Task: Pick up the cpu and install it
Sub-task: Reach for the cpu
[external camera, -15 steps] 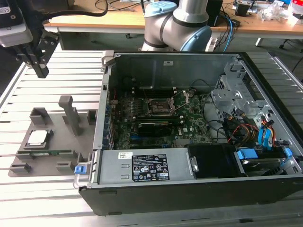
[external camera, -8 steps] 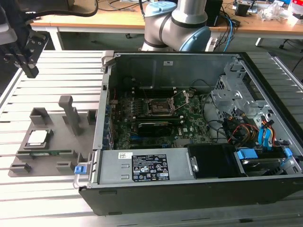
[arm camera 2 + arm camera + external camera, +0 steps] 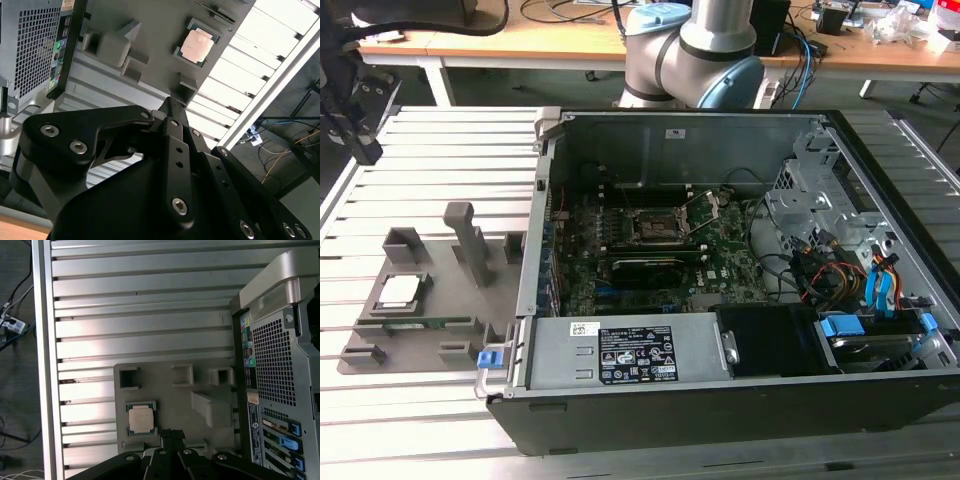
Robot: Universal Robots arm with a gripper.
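The cpu (image 3: 400, 291) is a small square chip with a silvery top. It lies flat in a recess of the grey holder plate (image 3: 440, 285), on the exterior view's left. My gripper (image 3: 362, 150) hangs above the slatted table beyond the plate, well apart from the chip. In both wrist views the black fingers meet at their tips, so the gripper (image 3: 172, 102) (image 3: 171, 432) is shut with nothing in it. Both wrist views also show the cpu (image 3: 199, 44) (image 3: 140, 418) lying below it. The black socket (image 3: 660, 228) sits mid-motherboard inside the open computer case (image 3: 550, 345).
A green memory stick (image 3: 420, 322) lies in a slot at the plate's near side. Grey blocks and a post (image 3: 470, 240) stand up from the plate. The case's metal wall (image 3: 532, 250) rises right beside the plate. Cables and drive bays (image 3: 860, 270) crowd the case on the exterior view's right.
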